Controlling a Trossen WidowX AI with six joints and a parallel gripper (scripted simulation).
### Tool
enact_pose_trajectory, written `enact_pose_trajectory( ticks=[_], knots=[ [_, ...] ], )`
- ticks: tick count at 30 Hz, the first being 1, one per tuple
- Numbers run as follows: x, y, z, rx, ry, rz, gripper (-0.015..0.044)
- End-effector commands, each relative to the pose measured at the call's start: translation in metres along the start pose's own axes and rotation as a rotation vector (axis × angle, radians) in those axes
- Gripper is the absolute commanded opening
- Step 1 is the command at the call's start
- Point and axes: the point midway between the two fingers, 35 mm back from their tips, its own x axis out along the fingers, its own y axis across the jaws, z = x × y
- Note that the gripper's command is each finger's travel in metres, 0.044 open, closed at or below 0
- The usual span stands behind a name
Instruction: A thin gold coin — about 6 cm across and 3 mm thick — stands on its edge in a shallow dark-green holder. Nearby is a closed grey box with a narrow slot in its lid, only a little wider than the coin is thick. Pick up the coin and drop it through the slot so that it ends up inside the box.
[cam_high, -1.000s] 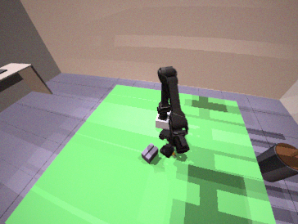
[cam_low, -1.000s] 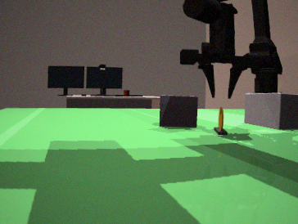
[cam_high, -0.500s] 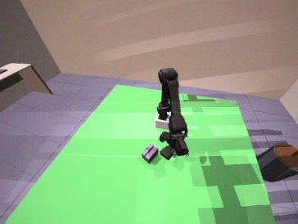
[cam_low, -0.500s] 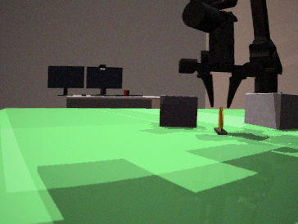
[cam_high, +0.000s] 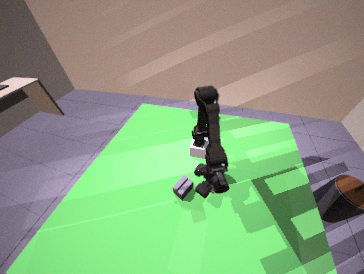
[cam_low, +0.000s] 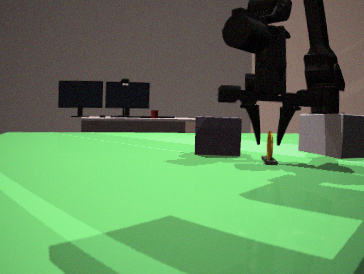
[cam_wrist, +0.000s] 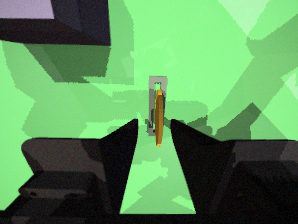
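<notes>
1. Near the middle of the exterior view, the grey box (cam_high: 183, 188) (cam_low: 218, 136) (cam_wrist: 82, 27) is standing closed on the green counter (cam_high: 125, 200) (cam_low: 125, 200) (cam_wrist: 200, 30).
2. My jaws (cam_high: 200, 180) (cam_low: 268, 144) are partly open and hold nothing; they point down, near the coin's top.
3. The gold coin (cam_low: 270, 145) (cam_wrist: 159, 119) stands upright in its small holder (cam_low: 269, 160) (cam_wrist: 158, 79).

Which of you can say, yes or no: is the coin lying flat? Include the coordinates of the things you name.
No, the coin (cam_low: 270, 145) (cam_wrist: 159, 120) stands on its edge.
</notes>
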Motion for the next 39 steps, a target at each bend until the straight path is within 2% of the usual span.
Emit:
enact_pose_trajectory(
  ticks=[1, 11, 17, 30, 39],
  knots=[
    [0.010, -0.002, 0.003, -0.004, -0.013, -0.008, 0.0161],
    [0.021, -0.003, 0.004, -0.004, -0.014, -0.008, 0.0161],
    [0.021, -0.003, 0.004, -0.004, -0.014, -0.008, 0.0003],
    [0.020, -0.002, 0.004, -0.018, -0.006, -0.006, 0.0000],
    [0.001, 0.002, 0.001, -0.027, -0.001, -0.004, 0.0000]
  ],
)
